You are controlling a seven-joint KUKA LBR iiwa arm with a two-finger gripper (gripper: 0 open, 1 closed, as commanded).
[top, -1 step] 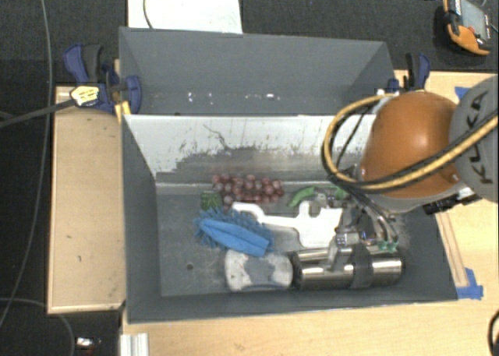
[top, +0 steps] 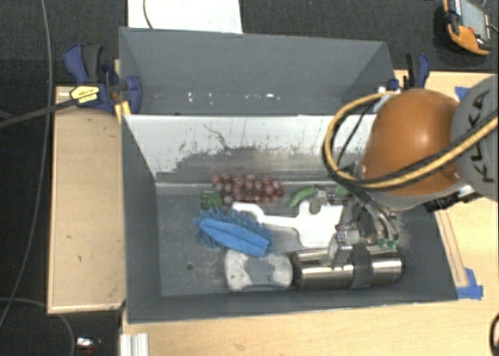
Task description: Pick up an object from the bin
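the gripper (top: 348, 245) hangs in the lower right of the grey bin (top: 148, 214), directly above a shiny metal cylinder (top: 316, 273) with a black band (top: 361, 274). whether the claw is wide or narrow cannot be told. the cylinder lies on its side along the bin's lower wall, long axis left to right, with no readable label. pale lettering on the arm (top: 477, 132) at the right edge is cut off. left of the cylinder lies a grey-white lump (top: 253, 270). above that are a blue ribbed thing (top: 232, 236), a white plastic piece (top: 300, 226) and purple grapes (top: 248, 186).
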